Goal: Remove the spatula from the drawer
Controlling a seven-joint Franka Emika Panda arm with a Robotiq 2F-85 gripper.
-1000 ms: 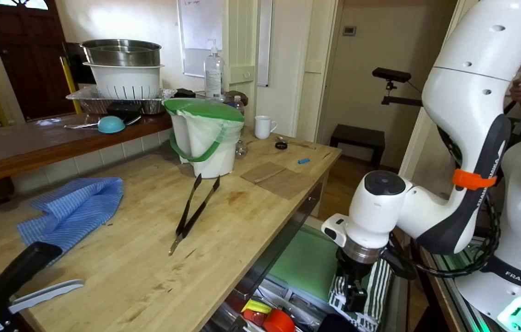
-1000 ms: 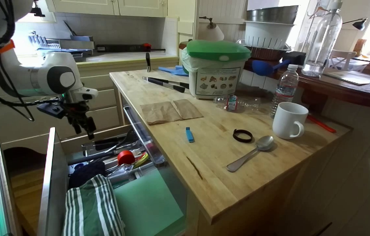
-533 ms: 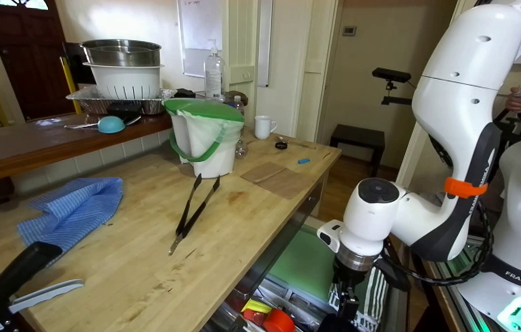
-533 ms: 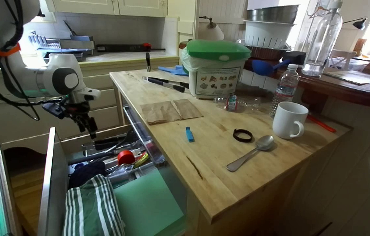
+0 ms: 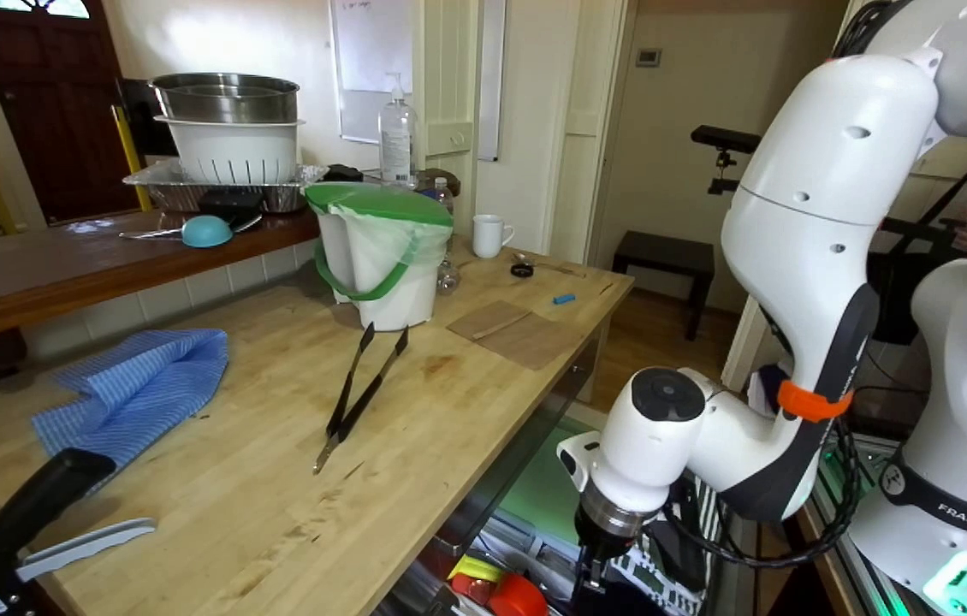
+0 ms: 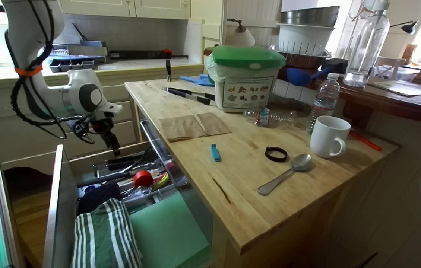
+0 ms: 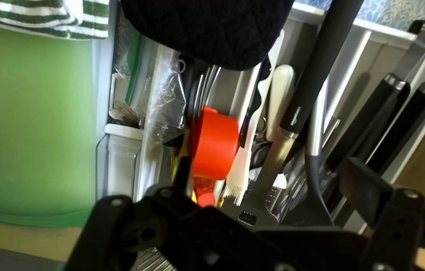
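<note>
My gripper (image 7: 270, 169) hangs over drawer (image 6: 65, 195), jaws wide apart, holding nothing. Spatula (image 7: 298, 105), black-handled one I guess, lies inside, close by shiny-stemmed tool (image 7: 314, 135). If I go down crooked, may grab both, or bump red round thing (image 7: 216, 145)

In both exterior views, the jointed white robot arm (image 5: 826, 205) slopes down and bends sharply before its rounded white wrist (image 5: 642, 445); below hangs the black two-fingered gripper (image 7: 269, 171), tips downward, fingers (image 7: 365, 186) spread apart.
</note>
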